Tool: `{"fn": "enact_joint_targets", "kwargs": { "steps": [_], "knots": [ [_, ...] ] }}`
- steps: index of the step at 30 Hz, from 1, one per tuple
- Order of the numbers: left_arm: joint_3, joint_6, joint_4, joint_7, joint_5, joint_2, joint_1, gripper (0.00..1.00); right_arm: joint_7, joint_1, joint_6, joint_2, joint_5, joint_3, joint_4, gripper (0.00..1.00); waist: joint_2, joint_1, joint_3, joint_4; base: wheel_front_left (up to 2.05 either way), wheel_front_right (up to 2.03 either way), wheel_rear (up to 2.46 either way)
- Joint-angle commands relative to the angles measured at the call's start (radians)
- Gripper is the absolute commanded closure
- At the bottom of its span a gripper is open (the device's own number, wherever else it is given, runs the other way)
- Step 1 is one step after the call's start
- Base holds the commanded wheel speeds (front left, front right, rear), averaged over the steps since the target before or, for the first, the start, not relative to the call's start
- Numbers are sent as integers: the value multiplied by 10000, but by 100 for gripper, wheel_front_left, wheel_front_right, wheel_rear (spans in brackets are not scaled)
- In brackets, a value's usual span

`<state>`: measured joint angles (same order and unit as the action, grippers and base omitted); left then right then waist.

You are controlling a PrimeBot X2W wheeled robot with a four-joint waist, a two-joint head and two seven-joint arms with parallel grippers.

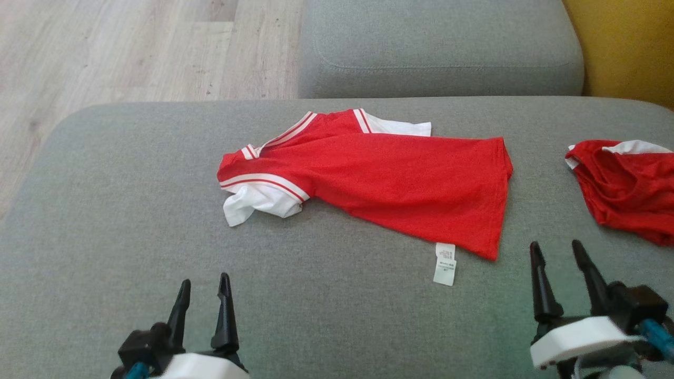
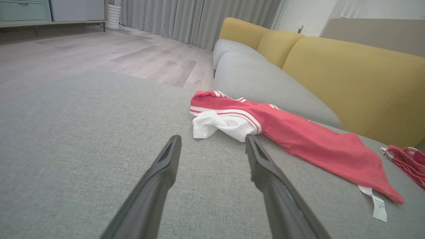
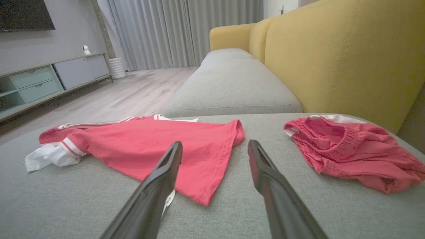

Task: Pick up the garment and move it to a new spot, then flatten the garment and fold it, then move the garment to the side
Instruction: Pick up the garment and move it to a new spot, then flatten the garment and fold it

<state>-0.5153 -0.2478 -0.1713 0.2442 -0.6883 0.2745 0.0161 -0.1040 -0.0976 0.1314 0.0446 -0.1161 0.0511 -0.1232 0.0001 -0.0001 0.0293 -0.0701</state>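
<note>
The garment (image 1: 379, 173) is a red shirt with white sleeves and white stripes, lying spread and slightly rumpled on the grey sofa cushion (image 1: 131, 237); a white care label (image 1: 445, 264) sticks out at its near hem. The same garment (image 2: 298, 139) shows in the left wrist view and again as the garment (image 3: 149, 146) in the right wrist view. My left gripper (image 1: 204, 287) is open, near the front edge, short of the white sleeve (image 1: 258, 202). At the lower right, my right gripper (image 1: 555, 250) stands open just past the hem corner. Nothing is between either pair of fingers.
A second red piece of clothing (image 1: 626, 184) lies bunched at the right end of the cushion. Another grey seat cushion (image 1: 442, 47) lies beyond, with a yellow backrest (image 3: 338, 56) along the right. Wooden floor (image 1: 121, 52) lies past the cushion's far left edge.
</note>
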Motion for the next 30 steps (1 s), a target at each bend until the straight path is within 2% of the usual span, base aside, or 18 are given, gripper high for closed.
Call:
{"fn": "enact_joint_targets", "kwargs": {
  "steps": [1, 13, 25, 30],
  "knots": [
    [343, -138, 464, 135, 92, 134, -257, 0, -8, 130, -7, 56, -87, -328, 410, 0, -1, 1, 28, -33, 0, 0, 0],
    [314, -455, 1043, -18, 115, 254, 38, 0, 14, -42, -7, 56, -220, -686, 392, 0, -1, 1, 59, -52, 0, 0, 0],
    [243, -511, 1059, -124, 156, 332, -84, 0, 8, 18, -7, 56, -242, -655, 399, 0, -1, 1, -97, -18, 0, 0, 0],
    [245, -380, 895, -342, 246, 478, -752, 0, 15, 135, -7, 56, -170, -662, 526, 0, -1, 1, -416, 17, 0, 0, 0]
  ]
}}
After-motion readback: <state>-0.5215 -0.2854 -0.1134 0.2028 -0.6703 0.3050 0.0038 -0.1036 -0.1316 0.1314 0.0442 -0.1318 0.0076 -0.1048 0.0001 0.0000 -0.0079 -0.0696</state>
